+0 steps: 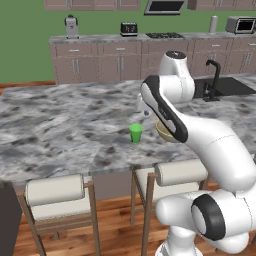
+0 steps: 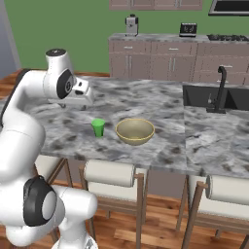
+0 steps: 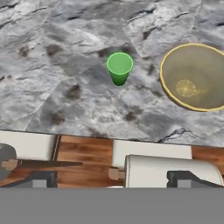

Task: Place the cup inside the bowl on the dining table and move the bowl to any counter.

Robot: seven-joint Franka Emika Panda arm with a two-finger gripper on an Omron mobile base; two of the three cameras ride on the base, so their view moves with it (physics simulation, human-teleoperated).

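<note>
- The small bright green tapered cup stands upright on the grey-veined marble dining table, just beside the wide tan-yellow bowl, not touching.
- The two-finger gripper hangs above, released, grasping nothing.

This is a home kitchen. In the middle stands a marble table with cushioned stools and a black sink with faucet. At the top, brown cabinets carry a toaster, stove and microwave.
</note>
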